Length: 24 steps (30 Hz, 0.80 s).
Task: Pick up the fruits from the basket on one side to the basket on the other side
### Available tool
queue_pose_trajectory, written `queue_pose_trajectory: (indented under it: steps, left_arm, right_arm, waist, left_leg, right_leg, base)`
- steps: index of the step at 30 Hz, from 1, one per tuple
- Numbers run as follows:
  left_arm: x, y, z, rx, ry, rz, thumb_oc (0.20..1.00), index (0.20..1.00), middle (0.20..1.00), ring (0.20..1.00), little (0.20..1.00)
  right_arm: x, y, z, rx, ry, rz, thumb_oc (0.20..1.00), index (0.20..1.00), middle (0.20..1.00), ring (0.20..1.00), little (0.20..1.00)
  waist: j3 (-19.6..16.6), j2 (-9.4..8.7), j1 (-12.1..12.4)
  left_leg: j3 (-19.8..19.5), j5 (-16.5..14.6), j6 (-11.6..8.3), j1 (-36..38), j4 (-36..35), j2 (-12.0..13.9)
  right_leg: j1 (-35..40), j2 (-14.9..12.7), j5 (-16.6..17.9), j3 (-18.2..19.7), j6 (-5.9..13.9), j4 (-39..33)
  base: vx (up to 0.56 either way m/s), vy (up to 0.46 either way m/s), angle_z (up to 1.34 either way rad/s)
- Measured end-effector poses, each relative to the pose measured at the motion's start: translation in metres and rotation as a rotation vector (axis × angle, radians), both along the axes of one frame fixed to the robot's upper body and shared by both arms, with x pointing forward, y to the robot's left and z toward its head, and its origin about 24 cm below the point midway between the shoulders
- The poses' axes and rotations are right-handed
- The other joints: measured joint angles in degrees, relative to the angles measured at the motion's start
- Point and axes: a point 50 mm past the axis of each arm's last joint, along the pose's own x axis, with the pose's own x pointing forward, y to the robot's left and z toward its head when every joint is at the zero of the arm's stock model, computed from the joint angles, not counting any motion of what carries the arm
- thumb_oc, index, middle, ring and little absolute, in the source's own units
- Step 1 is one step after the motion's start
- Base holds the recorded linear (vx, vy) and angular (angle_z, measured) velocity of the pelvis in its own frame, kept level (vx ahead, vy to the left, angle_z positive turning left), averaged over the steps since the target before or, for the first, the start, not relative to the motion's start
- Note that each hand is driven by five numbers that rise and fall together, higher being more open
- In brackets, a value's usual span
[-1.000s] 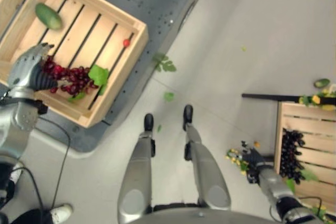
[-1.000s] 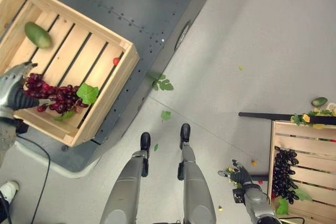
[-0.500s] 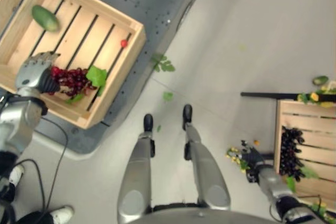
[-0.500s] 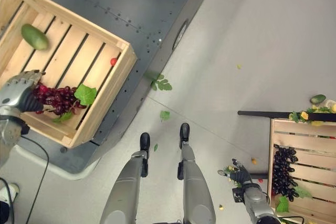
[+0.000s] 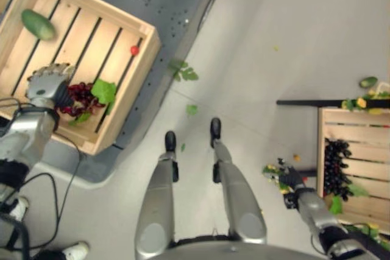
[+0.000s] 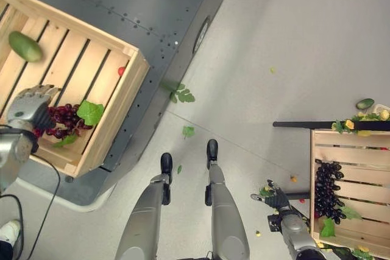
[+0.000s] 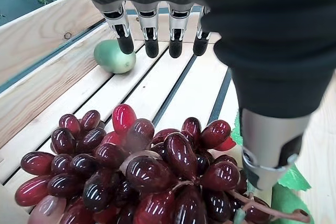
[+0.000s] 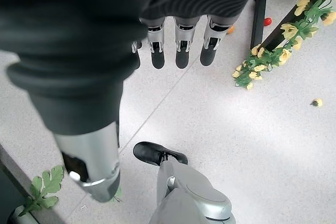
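A bunch of red grapes with a green leaf lies in the near part of the wooden crate on my left. My left hand hovers right over the bunch, open, its fingers straight and pointing past the grapes. A green fruit rests at the crate's far end and a small red fruit near its right wall. The second crate at the right holds dark grapes. My right hand hangs open above the floor beside that crate.
The left crate stands on a dark platform. Green leaves lie on the floor between the crates. A black bar, a yellow flower garland and a green fruit lie by the right crate. A person's white shoe shows at lower left.
The camera has shifted a little. My left hand has come down lower over the red grapes. The right hand has not moved.
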Motion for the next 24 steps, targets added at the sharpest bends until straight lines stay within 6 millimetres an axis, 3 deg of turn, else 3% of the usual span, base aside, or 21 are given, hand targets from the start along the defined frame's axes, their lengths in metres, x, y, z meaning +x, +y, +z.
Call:
queue_pose_trajectory:
  steps: [9, 24]
  left_arm:
    - [0.007, -0.003, -0.001, 0.060, 0.035, -0.009, 1.000, 1.000, 1.000, 1.000, 1.000]
    - [0.007, 0.015, -0.005, 0.103, 0.101, 0.081, 1.000, 1.000, 1.000, 1.000, 1.000]
  right_arm:
    - [0.005, 0.003, 0.005, 0.004, -0.036, 0.017, 1.000, 1.000, 1.000, 1.000, 1.000]
    - [0.007, 0.008, 0.007, -0.001, -0.045, 0.052, 1.000, 1.000, 1.000, 1.000, 1.000]
  waist:
    - [0.0, -0.38, -0.2]
    - [0.0, -0.49, -1.4]
  left_leg:
    - [-0.1, 0.0, 0.03, -1.5, 0.3, 0.0]
    - [0.0, 0.0, 0.03, -2.1, 0.8, 0.0]
  right_leg:
    - [-1.4, 0.0, 0.1, -0.1, 0.02, 0.1]
    - [-1.8, 0.0, 0.0, 0.0, 0.16, 0.1]
  base:
    - [0.00, 0.000, 0.00]
    - [0.00, 0.000, 0.00]
